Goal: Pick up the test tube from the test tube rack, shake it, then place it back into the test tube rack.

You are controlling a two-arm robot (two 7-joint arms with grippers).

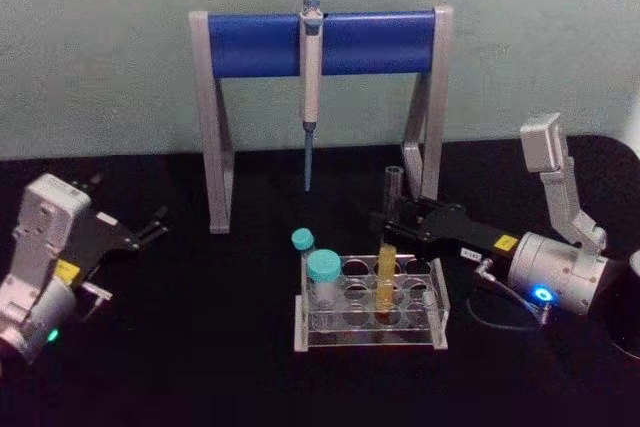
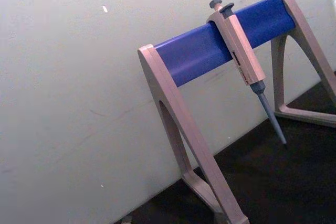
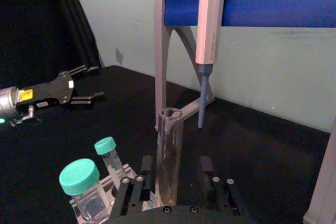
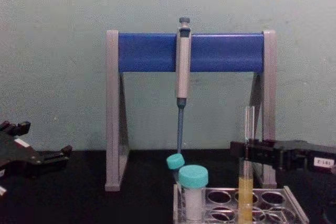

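**labrat22:** Between the spread fingers of the right gripper [image 3: 176, 161] stands the test tube [image 3: 169, 145], not clamped yet, its bottom in the test tube rack [image 1: 365, 339] just below.

**tubefan:** yeah, I'd close gently, then lift dead straight. Left gripper [image 1: 152, 227] is parked well off, fingers apart.

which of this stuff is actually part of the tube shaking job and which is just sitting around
In the job: test tube, test tube rack, right gripper with jaws open around the tube.
Lying about: pipette, blue-barred stand, wide teal-capped vial, slim teal-capped vial, left gripper parked at left.
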